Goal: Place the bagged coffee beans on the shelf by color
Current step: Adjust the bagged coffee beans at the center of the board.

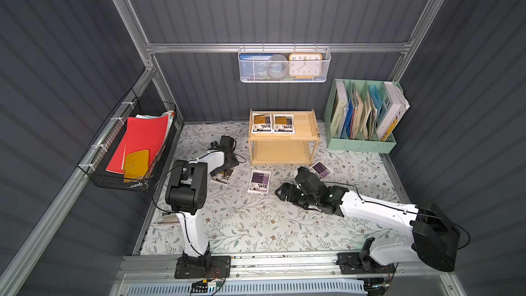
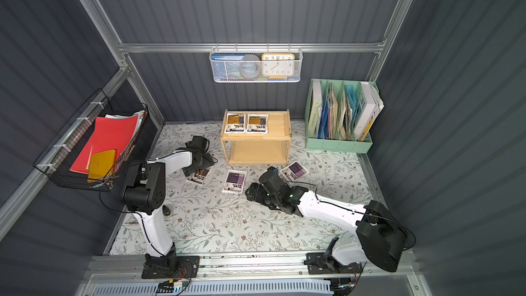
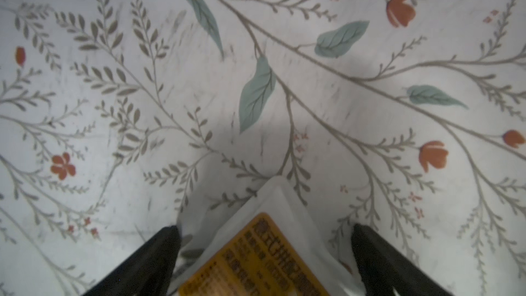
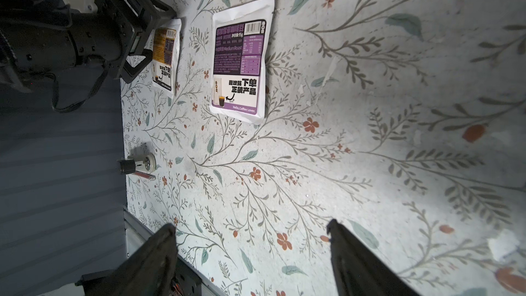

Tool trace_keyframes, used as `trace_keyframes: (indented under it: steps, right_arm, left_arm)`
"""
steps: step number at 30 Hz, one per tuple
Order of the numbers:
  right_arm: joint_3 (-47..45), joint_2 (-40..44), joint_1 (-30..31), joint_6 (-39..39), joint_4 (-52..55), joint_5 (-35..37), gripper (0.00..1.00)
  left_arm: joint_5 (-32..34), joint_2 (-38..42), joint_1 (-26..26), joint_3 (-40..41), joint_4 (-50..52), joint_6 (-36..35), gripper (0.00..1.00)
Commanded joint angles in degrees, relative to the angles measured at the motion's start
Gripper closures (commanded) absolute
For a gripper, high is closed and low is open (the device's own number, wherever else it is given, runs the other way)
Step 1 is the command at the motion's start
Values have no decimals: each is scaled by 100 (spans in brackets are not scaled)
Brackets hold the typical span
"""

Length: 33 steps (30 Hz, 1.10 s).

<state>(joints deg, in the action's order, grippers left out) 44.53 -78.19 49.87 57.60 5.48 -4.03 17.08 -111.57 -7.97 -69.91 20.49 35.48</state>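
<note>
While left claw (image 3: 264, 229) and right claw (image 4: 250, 226) gape, shelf tray (image 1: 306, 126) holds two yellow pouches (image 1: 262, 123) (image 1: 283, 123)

Floral mat (image 4: 341, 152), purple-labelled pouch (image 4: 240, 64), blurred seemingly orange-labelled pouch (image 3: 256, 257).

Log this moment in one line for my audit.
shelf: two yellow pouches; left gripper: open over third yellow pouch; right gripper: open, empty; purple pouches: table

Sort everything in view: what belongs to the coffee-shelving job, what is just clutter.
Job: wooden shelf; two yellow pouches on top; third yellow pouch under left gripper; two purple pouches on table.
Clutter: mint organizer; white basket, clock; black basket, red folder.
</note>
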Motion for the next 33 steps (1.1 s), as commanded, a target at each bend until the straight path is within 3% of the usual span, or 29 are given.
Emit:
trace_keyframes:
  steps: [1,10,22,26,33]
  right_arm:
    - [-5,-94,6,-39,-99,-84,14]
    - [91,-267,14,-14,-142,-156,14]
    - [161,-591,58,106,-414,-377,14]
    - [196,-696,84,145,-544,-463,14]
    - [413,-1041,115,234,-915,-738,14]
  left_arm:
    - [-349,132,-29,542,258,171,0]
    - [-1010,918,-47,1520,-82,551,0]
    - [-1905,2178,-400,2646,-763,1907,0]
    - [-1671,2521,-564,2586,-579,2098,0]
    - [-515,2590,-557,1851,380,2090,0]
